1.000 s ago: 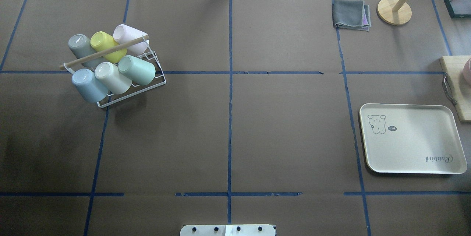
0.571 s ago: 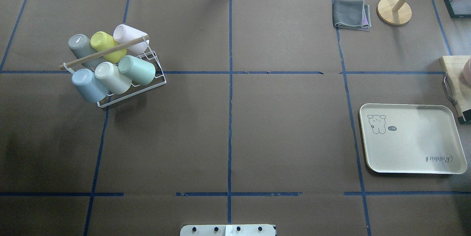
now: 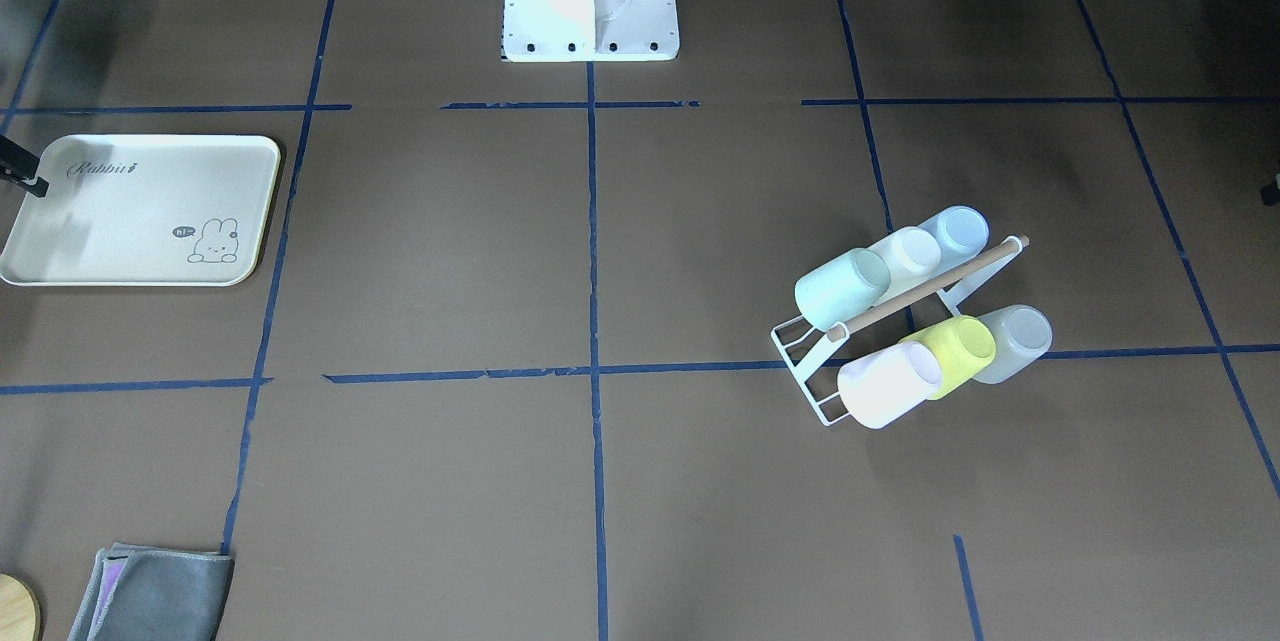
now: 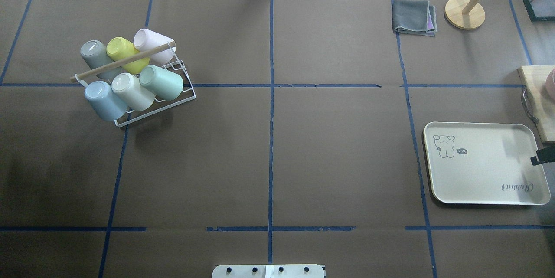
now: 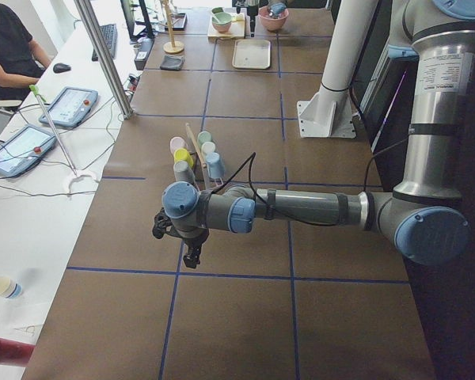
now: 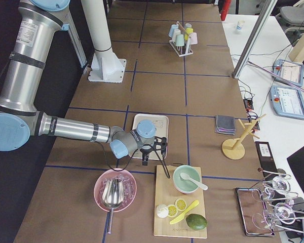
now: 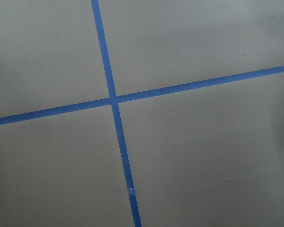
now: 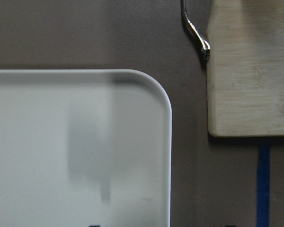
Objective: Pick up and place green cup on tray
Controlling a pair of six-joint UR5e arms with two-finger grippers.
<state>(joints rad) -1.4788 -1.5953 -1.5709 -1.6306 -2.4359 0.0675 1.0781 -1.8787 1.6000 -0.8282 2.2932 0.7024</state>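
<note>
Jaws first: the left jaws show only in the side view from the robot's left, hanging at the end of the left arm (image 5: 301,207) over bare brown tabletop (image 4: 338,152), and I cannot tell whether they are wide or narrow. The right jaws are cut off by the frame edge in both fixed views. Only a dark tip shows over the short rim of the tray (image 4: 477,182) farthest from the tabletop's middle, so their opening cannot be judged either.

The green cup (image 4: 162,82) is a small, pale mint, matte tumbler with no handle and a slight taper. It rests tilted on a white wire rack (image 4: 187,96) on the robot's left side. Its closed base shows from overhead, and its mouth is hidden. It sits at the end of the nearer row, touching a cream cup (image 4: 132,91), with a light blue cup (image 4: 104,100) beyond that. A wooden rod (image 4: 123,62) runs over the rack between the two rows. From the front-facing camera the green cup (image 3: 840,286) looks washed out, almost pale blue.

The tray (image 3: 120,221) is cream with rounded corners, a "Rabbit" script and a small drawing. It lies well apart from the rack, on the robot's right. The right wrist view catches only one corner of the tray (image 8: 61,142), crossed by a soft shadow, beside a wooden board (image 8: 251,71). In the side view from the robot's right, the right arm (image 6: 76,129) covers part of it.
</note>
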